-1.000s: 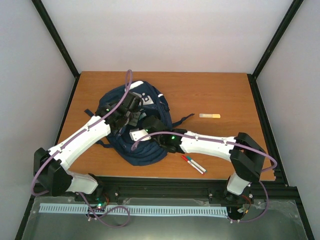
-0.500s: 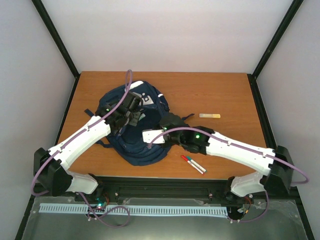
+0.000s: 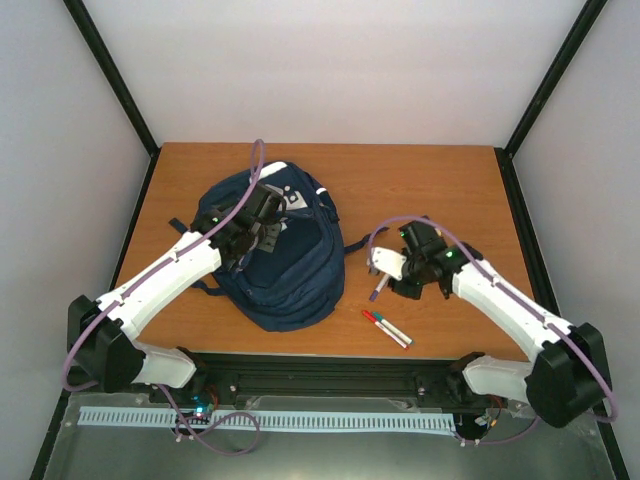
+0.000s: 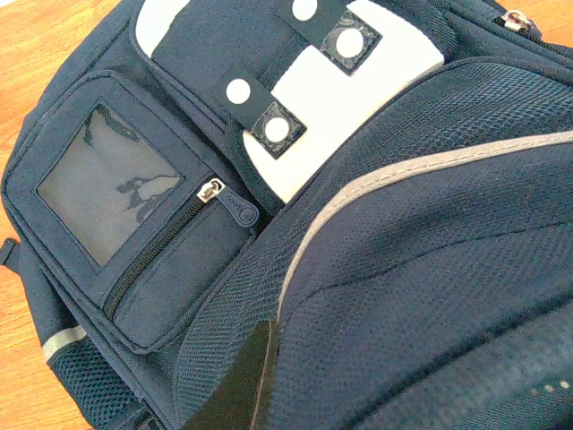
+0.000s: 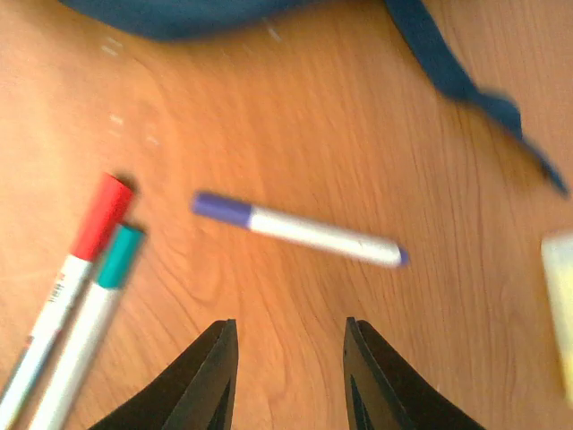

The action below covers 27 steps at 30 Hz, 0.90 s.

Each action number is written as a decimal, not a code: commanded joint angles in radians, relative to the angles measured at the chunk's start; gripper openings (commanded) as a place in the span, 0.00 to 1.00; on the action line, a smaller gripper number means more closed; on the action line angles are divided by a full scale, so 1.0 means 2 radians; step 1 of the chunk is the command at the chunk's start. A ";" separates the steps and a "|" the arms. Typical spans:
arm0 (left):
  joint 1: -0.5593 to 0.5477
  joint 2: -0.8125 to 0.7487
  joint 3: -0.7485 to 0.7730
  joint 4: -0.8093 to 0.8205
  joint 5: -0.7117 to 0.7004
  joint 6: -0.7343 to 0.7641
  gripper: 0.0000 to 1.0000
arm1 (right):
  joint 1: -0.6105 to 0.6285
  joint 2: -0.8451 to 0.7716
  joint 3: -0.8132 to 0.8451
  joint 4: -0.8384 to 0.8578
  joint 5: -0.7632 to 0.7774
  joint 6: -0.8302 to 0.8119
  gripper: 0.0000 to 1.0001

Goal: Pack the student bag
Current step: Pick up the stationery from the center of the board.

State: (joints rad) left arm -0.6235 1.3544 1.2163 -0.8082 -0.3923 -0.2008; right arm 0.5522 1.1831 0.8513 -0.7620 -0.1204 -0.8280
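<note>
student bag flat at left-centre of surface, white patch up | left pincer pressed together, down in bag fabric; whether it pinches cloth, cannot tell | right pincer spread, empty, over wood right of bag | purple-capped marker lying loose just ahead; red and teal markers beside

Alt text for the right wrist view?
The right gripper, jaws open and empty, hangs above a purple-capped marker on the wooden table. A red-capped marker and a teal-capped marker lie side by side at left; the student bag edges the top.
</note>
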 commanded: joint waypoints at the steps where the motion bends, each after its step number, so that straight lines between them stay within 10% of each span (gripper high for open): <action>1: 0.010 -0.003 0.026 0.018 -0.009 -0.018 0.01 | -0.090 0.053 0.030 -0.030 -0.032 0.041 0.33; 27: 0.010 -0.005 0.030 0.012 0.014 -0.019 0.02 | -0.242 0.447 0.402 -0.111 0.034 0.000 0.63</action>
State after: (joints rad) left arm -0.6216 1.3590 1.2182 -0.8104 -0.3534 -0.2062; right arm 0.0715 2.0159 1.5921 -0.9432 -0.0803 -0.7982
